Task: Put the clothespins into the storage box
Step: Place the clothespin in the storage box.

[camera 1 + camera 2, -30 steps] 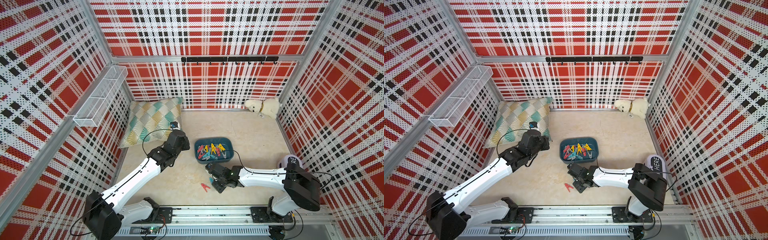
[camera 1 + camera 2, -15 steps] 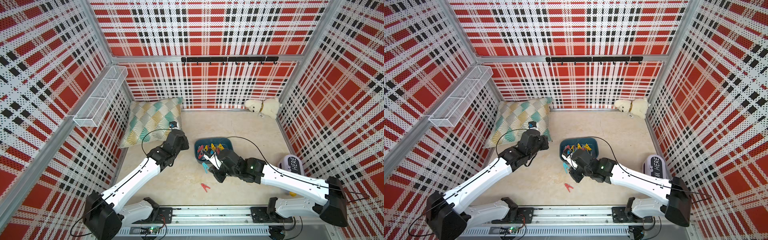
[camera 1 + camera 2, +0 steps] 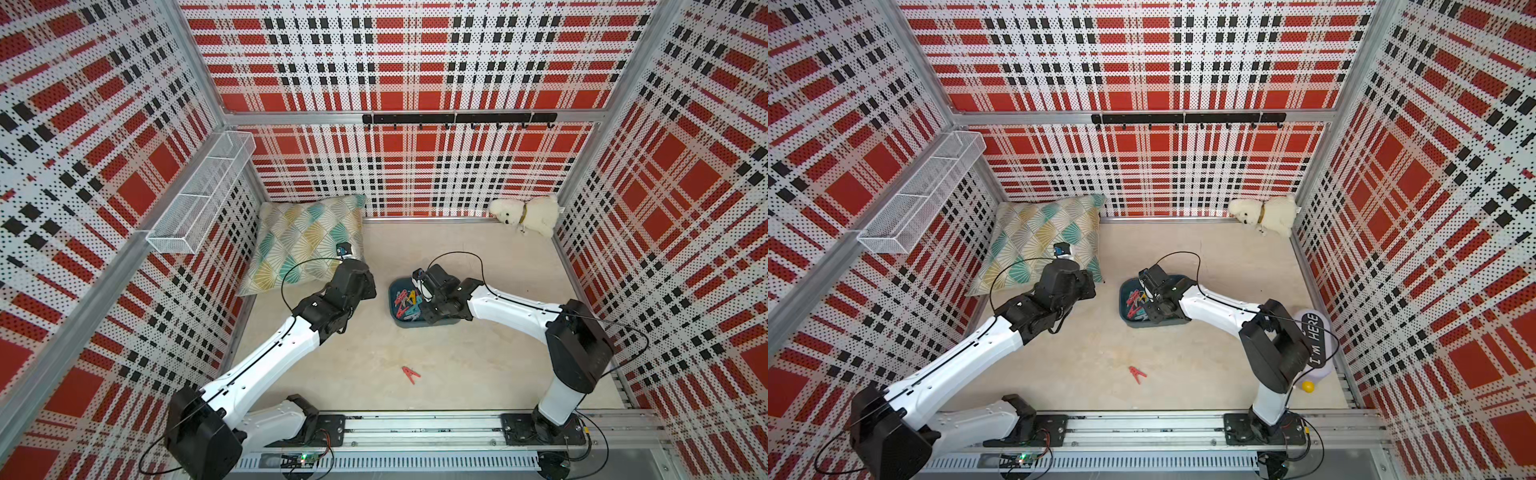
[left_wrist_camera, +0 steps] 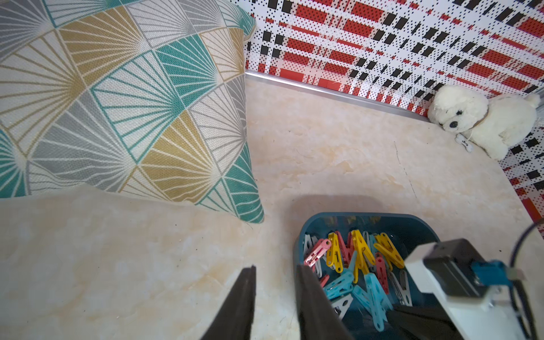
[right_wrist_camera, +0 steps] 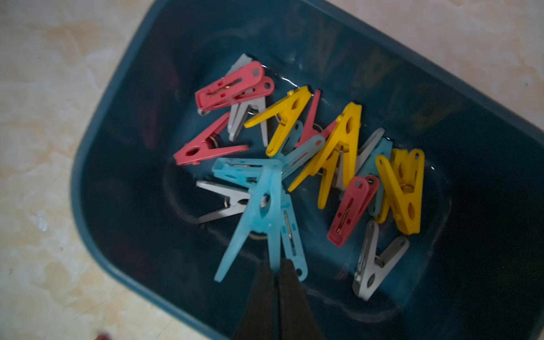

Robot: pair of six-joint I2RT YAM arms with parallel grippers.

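The storage box is a dark teal tray in mid floor, holding several red, yellow, blue and grey clothespins. My right gripper hangs over the box, shut on one leg of a light blue clothespin that dangles above the pile. One red clothespin lies alone on the floor nearer the front rail. My left gripper hovers just left of the box, jaws slightly apart with nothing between them.
A patterned pillow leans in the back left corner behind the left arm. A white plush dog sits at the back right. A wire mesh basket hangs on the left wall. A white "I'M HERE" object and a yellow ball lie at the right.
My right arm has swung from the front floor near the red clothespin back over the storage box, carrying the light blue clothespin. The left arm has not moved.
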